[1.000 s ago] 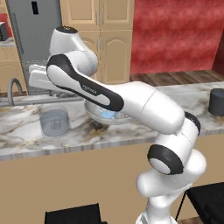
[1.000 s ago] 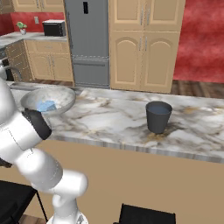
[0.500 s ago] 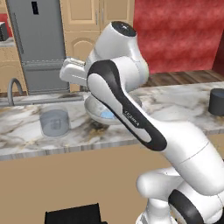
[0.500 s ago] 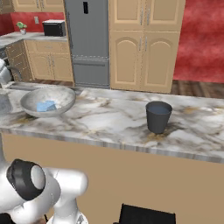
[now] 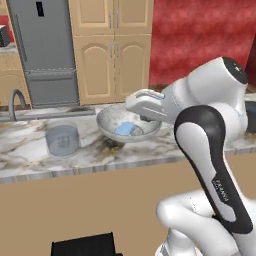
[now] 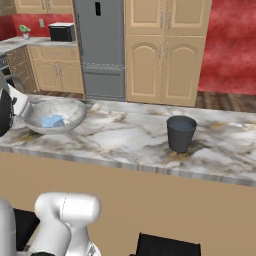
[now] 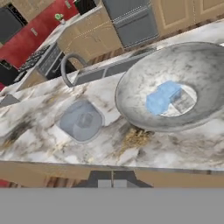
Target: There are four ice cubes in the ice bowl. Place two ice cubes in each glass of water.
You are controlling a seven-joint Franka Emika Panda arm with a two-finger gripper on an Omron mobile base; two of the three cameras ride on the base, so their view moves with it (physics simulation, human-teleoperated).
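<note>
The grey speckled ice bowl (image 5: 107,122) stands on the marble counter, with pale blue ice cubes (image 5: 125,129) bunched on its whitish bottom. The translucent glass of water (image 5: 62,140) is left of it. The dark glass of water (image 6: 180,133) stands far to the right. My gripper (image 7: 112,183) is shut with nothing between its tips. It hangs above the counter's front edge, clear of the ice bowl (image 7: 140,109), the cubes (image 7: 162,98) and the translucent glass (image 7: 82,120). In the left base view the hand (image 5: 142,103) shows over the bowl's right rim.
A sink with a curved faucet (image 7: 69,70) lies behind the translucent glass. The counter's front edge (image 7: 109,168) runs just under the fingertips. Bare marble (image 6: 125,135) spreads between bowl and dark glass. A fridge (image 6: 100,47) and cabinets stand across the room.
The arm has swung round, its elbow moving right, and the hand has shifted right from beyond the bowl's left side to over its right rim. The fingers have shut fully.
</note>
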